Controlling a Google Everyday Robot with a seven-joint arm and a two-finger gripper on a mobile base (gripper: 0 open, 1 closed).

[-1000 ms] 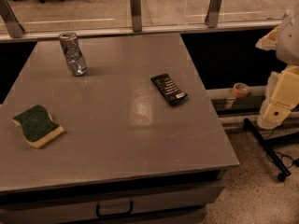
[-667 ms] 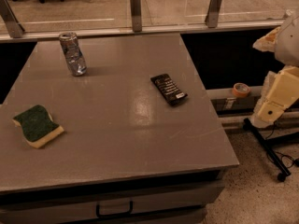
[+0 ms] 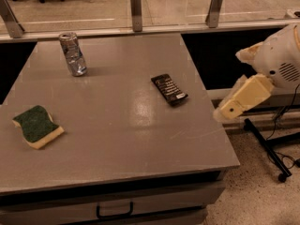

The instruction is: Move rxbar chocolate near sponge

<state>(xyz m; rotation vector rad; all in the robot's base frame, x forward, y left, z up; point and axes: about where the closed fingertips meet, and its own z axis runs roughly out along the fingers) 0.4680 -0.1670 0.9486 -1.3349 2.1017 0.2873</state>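
rxbar chocolate (image 3: 169,89) | glossy black, flat (pale lettering) | gripper (image 3: 226,111) beside table (image 3: 117,149)

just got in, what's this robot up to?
The gripper hangs just off the table's right edge, apart from everything. The rxbar chocolate lies flat right of centre, untouched; the sponge sits near the left edge, well apart from it. A dented can stands at the back left. The move has begun.
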